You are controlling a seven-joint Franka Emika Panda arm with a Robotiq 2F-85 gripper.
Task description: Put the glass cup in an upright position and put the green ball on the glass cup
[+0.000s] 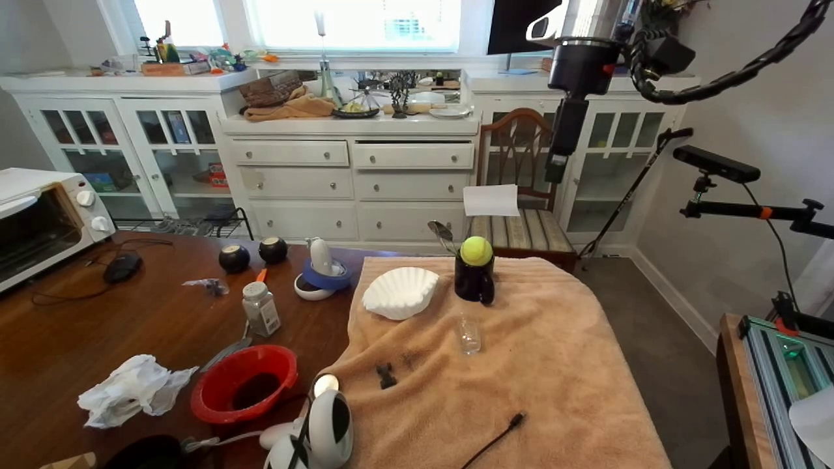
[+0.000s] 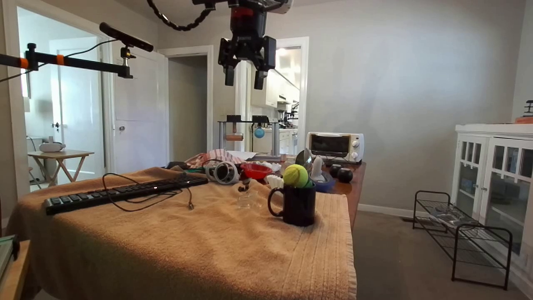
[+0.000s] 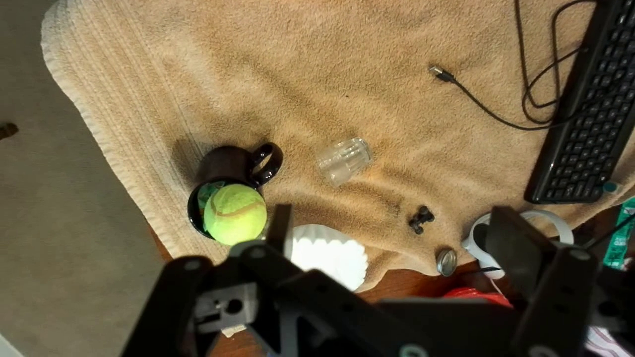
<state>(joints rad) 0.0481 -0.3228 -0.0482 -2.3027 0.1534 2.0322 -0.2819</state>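
Note:
The clear glass cup (image 1: 470,337) lies on its side on the tan towel; it is faint in an exterior view (image 2: 248,200) and plain in the wrist view (image 3: 346,159). The green ball (image 1: 476,251) rests in the mouth of an upright black mug (image 1: 469,281), beside the cup; the ball also shows in an exterior view (image 2: 295,176) and the wrist view (image 3: 235,214). My gripper (image 2: 245,81) is open and empty, high above the towel and pointing down. In the wrist view its fingers (image 3: 394,215) stand wide apart, with nothing between them.
A white fluted dish (image 1: 399,294) stands beside the mug. A small black piece (image 3: 421,219), a cable (image 3: 476,99) and a black keyboard (image 3: 585,114) lie on the towel (image 1: 541,365). A white controller (image 1: 329,426) and a red bowl (image 1: 283,381) stand at the towel's edge.

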